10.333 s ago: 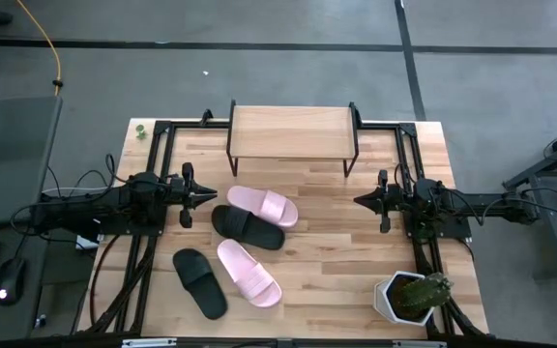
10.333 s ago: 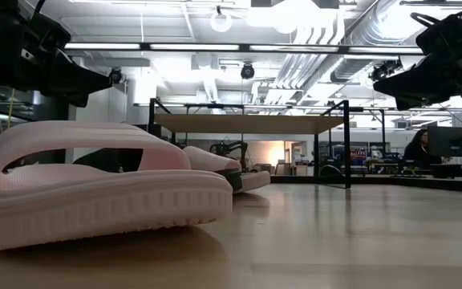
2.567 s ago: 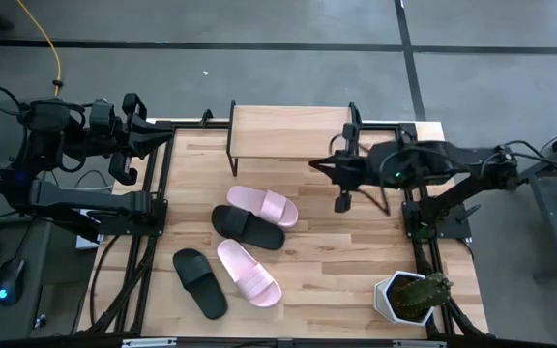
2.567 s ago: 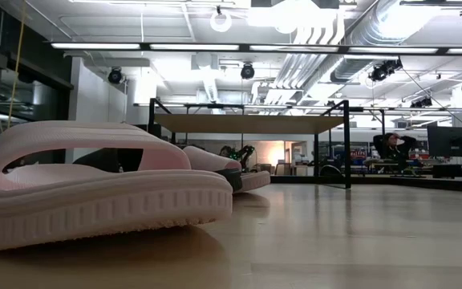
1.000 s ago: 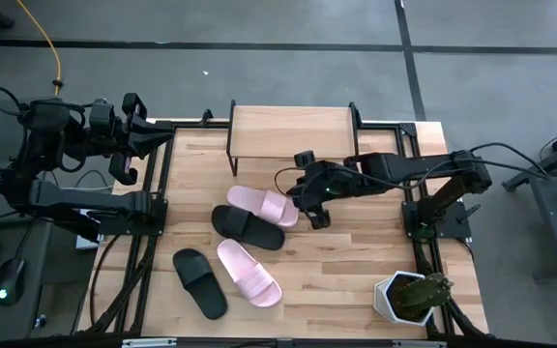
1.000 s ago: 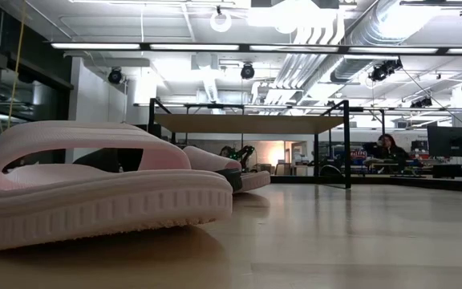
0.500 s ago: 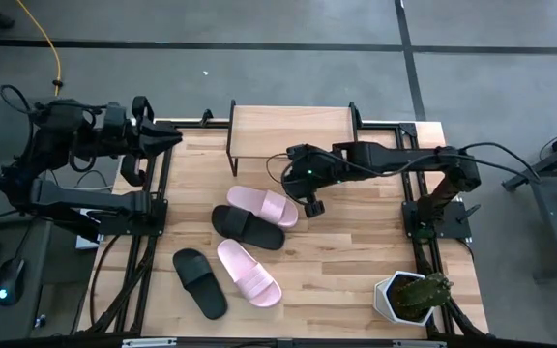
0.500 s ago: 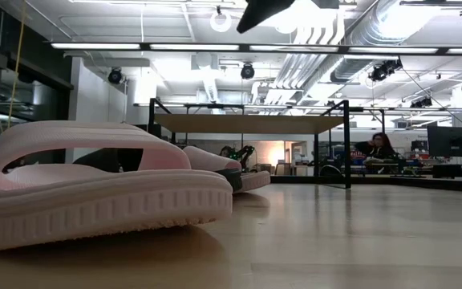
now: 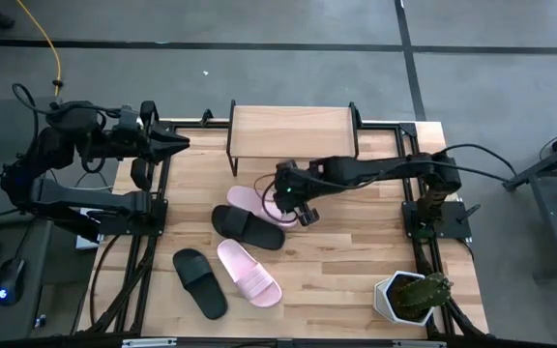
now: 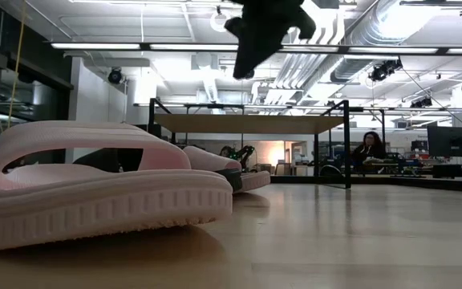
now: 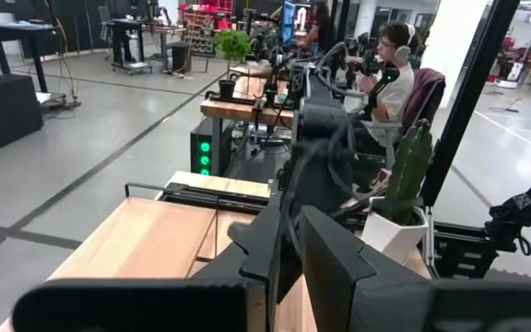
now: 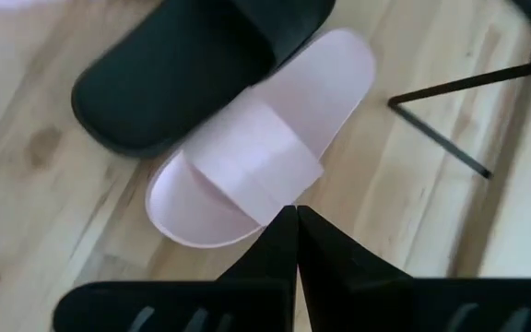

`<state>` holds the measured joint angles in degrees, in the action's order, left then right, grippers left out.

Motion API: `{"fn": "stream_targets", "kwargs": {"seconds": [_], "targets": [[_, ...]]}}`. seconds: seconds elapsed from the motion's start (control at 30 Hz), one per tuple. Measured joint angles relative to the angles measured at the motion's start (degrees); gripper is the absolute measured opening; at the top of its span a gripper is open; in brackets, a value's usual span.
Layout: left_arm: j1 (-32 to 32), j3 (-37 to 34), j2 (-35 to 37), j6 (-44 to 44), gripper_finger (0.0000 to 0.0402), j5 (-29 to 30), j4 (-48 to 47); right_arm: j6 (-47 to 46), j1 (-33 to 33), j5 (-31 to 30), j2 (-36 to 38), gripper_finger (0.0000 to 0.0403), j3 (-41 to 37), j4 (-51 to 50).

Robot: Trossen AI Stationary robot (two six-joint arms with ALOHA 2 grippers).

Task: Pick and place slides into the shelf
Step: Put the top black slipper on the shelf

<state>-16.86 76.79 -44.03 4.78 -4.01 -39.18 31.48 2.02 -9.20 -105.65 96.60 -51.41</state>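
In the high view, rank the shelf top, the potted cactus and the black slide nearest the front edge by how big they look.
1. shelf, clearly largest.
2 and 3. black slide and potted cactus: they look too alike to rank.

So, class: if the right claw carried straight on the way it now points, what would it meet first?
Most likely the pink slide nearest the shelf. The shut right claw points at its wide strap, with the black slide just beyond. How far above it the claw hangs is unclear.

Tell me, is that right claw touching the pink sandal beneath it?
No. The right wrist view shows the shut right gripper over the pink slide, with a clear gap between them.
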Motion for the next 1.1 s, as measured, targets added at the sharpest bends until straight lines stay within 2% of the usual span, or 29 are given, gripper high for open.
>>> {"fn": "stream_targets", "kwargs": {"seconds": [0.2,0.43,0.6,0.9,1.1], "targets": [[0.0,0.0,0.0,0.0,0.0037,0.0,-0.5,0.3,0.4,-3.2,-0.2,0.0000,0.0,0.6],[0.0,-1.1,-0.6,-0.3,0.0037,0.3,-5.6,-2.2,-0.2,-8.5,6.0,0.0000,0.0,1.4],[0.0,-6.2,-0.6,1.0,0.0037,0.6,-3.5,-3.4,-0.7,-8.4,10.4,0.0000,0.0,2.6],[0.0,-16.6,-0.9,7.4,0.0037,1.6,3.3,-3.1,-0.7,-10.5,13.9,0.0000,0.0,1.9],[0.0,-22.3,-0.9,11.3,0.0037,3.5,3.6,-3.0,-0.6,-14.6,14.7,0.0000,0.0,0.6]]}}
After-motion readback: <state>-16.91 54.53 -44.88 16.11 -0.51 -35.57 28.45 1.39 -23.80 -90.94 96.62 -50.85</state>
